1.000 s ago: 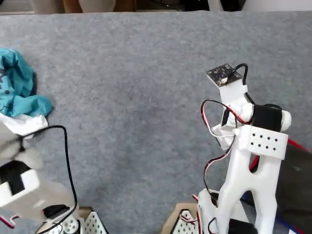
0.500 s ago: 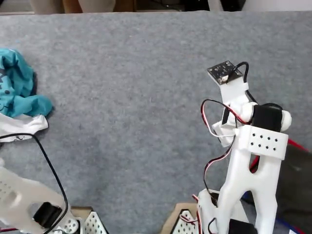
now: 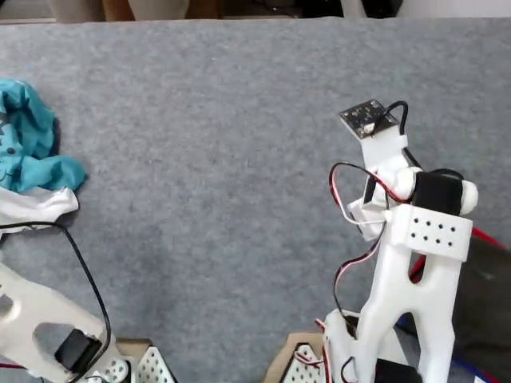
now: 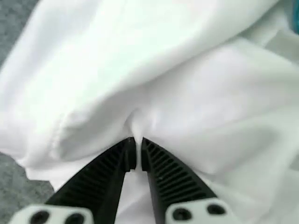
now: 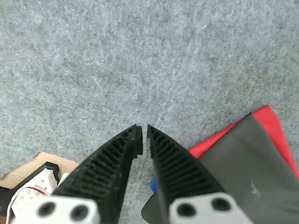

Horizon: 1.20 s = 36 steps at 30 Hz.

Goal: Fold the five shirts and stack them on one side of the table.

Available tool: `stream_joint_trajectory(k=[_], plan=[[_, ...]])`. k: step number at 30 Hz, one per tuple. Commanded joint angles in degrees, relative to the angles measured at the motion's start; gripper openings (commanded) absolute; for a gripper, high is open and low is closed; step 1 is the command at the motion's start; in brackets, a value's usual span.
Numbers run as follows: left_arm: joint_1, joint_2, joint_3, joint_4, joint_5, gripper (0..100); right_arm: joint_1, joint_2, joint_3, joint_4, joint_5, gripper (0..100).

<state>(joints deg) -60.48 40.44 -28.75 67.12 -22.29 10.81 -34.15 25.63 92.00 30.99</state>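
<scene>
My left gripper [image 4: 137, 156] is shut on a pinched fold of the white shirt [image 4: 177, 79], whose cloth spreads all around the fingers. In the high view the white shirt [image 3: 36, 204] lies crumpled at the table's left edge, just in front of a bunched teal shirt [image 3: 28, 148]. The left arm [image 3: 40, 323] sits low at the near left corner. My right gripper [image 5: 143, 137] is shut with nothing in it, hovering over bare grey mat. Beside it lies a stack with a dark grey shirt [image 5: 247, 168] on a red shirt [image 5: 266, 116].
The grey felt mat [image 3: 223, 144] covers the table. The right arm [image 3: 411, 239] stands upright at the near right, with the dark stack [image 3: 489, 291] behind it at the right edge. Arm bases and a cardboard piece [image 3: 291, 351] line the near edge.
The left arm has dropped back toward the near left corner, its cable trailing over the white shirt's edge. The right arm has stayed still.
</scene>
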Motion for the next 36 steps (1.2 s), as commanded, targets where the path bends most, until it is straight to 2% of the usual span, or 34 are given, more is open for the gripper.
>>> stream_joint_trajectory(k=[1,8,12,14,20,24,28,36], plan=[[1.32,-0.92,-13.36,8.97,0.53,2,-0.66,-1.71,0.04,-0.62,-0.53,3.5],[5.54,-0.92,-50.64,32.53,1.41,2,-0.66,-1.71,0.04,-0.62,-0.53,3.5],[8.44,-1.89,-64.62,33.85,4.22,2,-0.66,-1.71,0.04,-0.62,-0.53,3.5],[10.73,-4.26,-67.25,33.85,5.19,2,-0.66,-1.71,0.04,-0.62,-0.53,3.5],[20.13,-15.34,-62.15,33.85,6.07,2,-0.66,-1.71,0.04,-0.88,-0.53,3.5],[28.48,-24.57,-54.95,33.85,10.55,2,-0.66,-1.71,0.04,-0.88,-0.53,3.5],[40.79,-34.95,-43.87,33.85,13.89,2,-0.66,-1.45,0.04,-0.97,-0.53,3.5],[69.10,-51.82,-18.81,33.76,15.03,2,-0.66,-1.71,0.04,-0.88,-0.53,3.5]])
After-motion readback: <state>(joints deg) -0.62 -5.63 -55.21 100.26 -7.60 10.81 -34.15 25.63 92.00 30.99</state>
